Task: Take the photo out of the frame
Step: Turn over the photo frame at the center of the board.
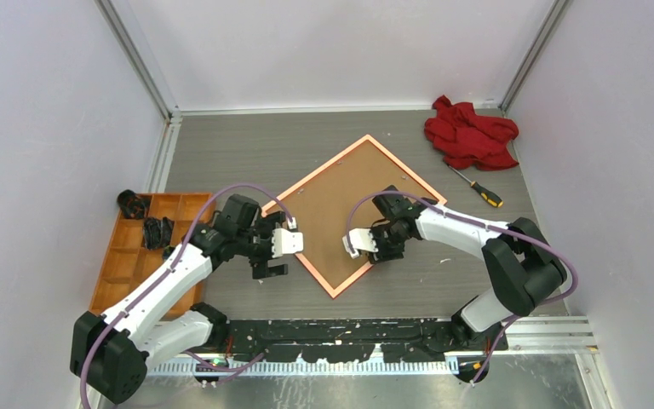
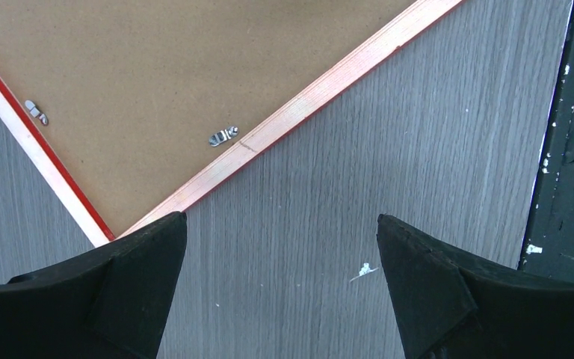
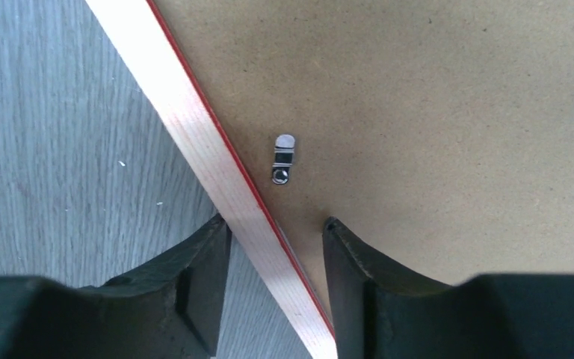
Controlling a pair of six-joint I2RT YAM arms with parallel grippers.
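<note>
The frame (image 1: 406,169) lies face down on the grey table, turned like a diamond, its orange-pink back rim (image 2: 306,101) up. The brown backing board (image 1: 341,204) fills it, held by small metal clips (image 2: 223,136) (image 3: 285,158). The photo is hidden under the board. My right gripper (image 1: 368,254) (image 3: 276,223) straddles the near-right rim (image 3: 187,127), one finger outside over the table, the other over the board (image 3: 433,112); the jaws stand partly open with gaps beside the rim. My left gripper (image 1: 270,271) (image 2: 282,224) hangs wide open over bare table just off the frame's left corner.
A red cloth (image 1: 470,132) is bunched at the back right, with a screwdriver (image 1: 477,189) just in front of it. An orange compartment tray (image 1: 140,256) holding dark parts stands at the left. A black rail (image 1: 349,332) runs along the near edge.
</note>
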